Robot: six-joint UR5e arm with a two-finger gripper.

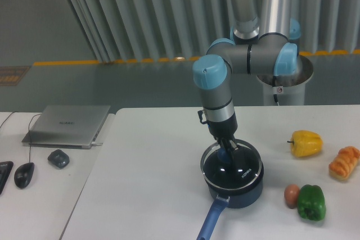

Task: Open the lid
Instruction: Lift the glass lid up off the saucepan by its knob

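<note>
Centre of the table (152, 161), the lid (230, 168) sits over the saucepan (239, 186), handle running toward the front edge. The gripper (228, 149) hangs directly above the lid's middle. Off right, a yellow pepper (306, 143), then bread (344, 162) beyond it; nearer the front, an egg (291, 195) just beside a green pepper (311, 202). Far left, a laptop (68, 125), with a mouse (23, 174) in front.
</note>
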